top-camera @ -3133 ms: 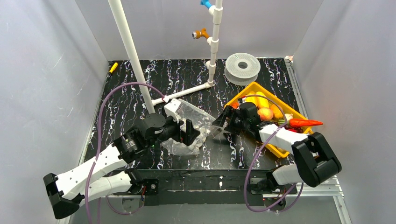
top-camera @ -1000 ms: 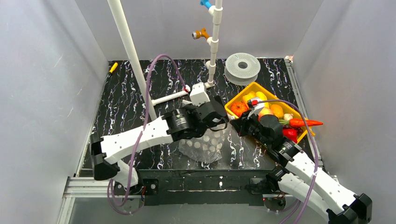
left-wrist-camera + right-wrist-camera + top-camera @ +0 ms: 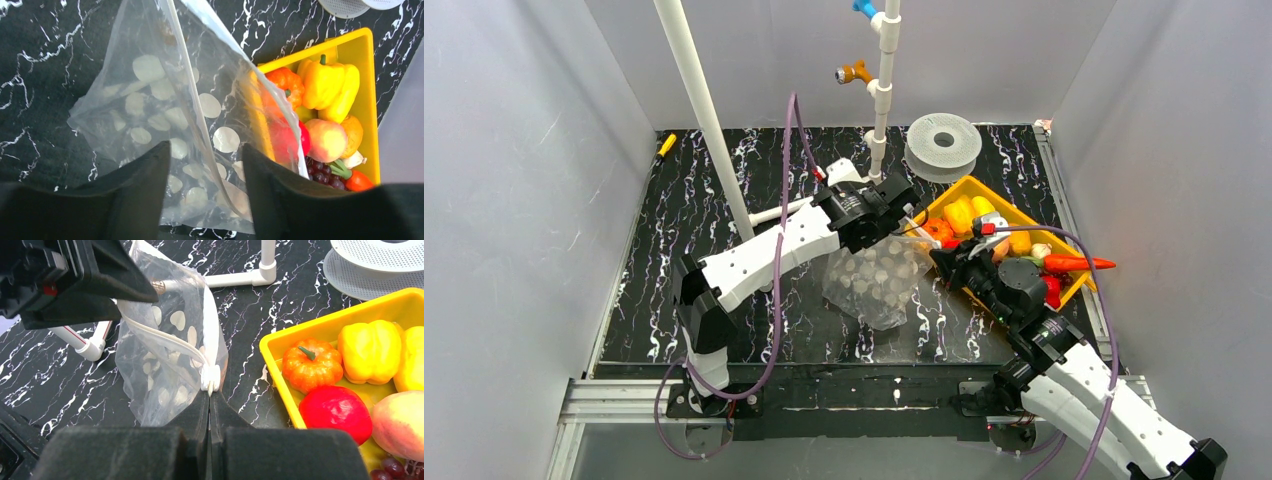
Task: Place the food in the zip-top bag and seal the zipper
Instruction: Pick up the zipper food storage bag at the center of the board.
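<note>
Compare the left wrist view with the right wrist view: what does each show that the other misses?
Left wrist only: the zipper running between the fingers of the open left claw, plus a carrot beside the grapes. Right wrist only: the right claw shut on the zipper's end, and the white pipe. Both: the dotted bag, yellow tray, orange pumpkin, yellow pepper.

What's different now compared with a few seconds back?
The zip-top bag, crumpled near the table's centre before, has been lifted and shifted right, beside the yellow tray. The right gripper pinches its zipper end; the left gripper reached across, jaws apart astride the mouth. The food remains in the tray; none is bagged.
</note>
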You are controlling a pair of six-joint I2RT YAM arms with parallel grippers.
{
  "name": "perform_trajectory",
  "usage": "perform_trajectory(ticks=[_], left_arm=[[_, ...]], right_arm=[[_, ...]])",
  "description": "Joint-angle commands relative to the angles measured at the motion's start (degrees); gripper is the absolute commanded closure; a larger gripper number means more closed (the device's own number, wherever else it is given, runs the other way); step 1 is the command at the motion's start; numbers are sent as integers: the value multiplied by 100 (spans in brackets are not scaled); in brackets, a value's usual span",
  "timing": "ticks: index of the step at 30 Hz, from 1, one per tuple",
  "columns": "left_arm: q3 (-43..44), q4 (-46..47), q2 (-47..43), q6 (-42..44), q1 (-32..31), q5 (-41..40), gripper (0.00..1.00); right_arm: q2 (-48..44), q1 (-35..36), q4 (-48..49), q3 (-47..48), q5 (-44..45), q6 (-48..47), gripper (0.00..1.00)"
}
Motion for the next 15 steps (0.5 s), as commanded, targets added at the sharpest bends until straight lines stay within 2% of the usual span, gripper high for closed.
perform_trajectory(ticks=[1, 4, 6, 7, 9, 11, 15], left_arm=[[-131, -69, 5, -191, -11, 170, 57], [-125, -129, -25, -157, -13, 138, 62], [-124, -105, -47, 70, -13, 74, 74], [-101, -133, -52, 186, -16, 29, 80], [-95, -130, -88, 522, -12, -62, 89], [-163, 58, -183, 1202, -10, -130, 89], [-509, 631, -510, 2777, -3, -32, 91]], right_arm=[[-7, 17, 304, -15, 5, -121, 99], [43, 19, 201, 42, 18, -67, 99], [71, 17, 152, 48, 58, -3, 99], [104, 21, 87, 71, 64, 36, 95], [213, 19, -215, 200, 42, 171, 77], [368, 19, -619, 395, 6, 324, 63], [658, 19, -1477, 864, -110, 575, 53]])
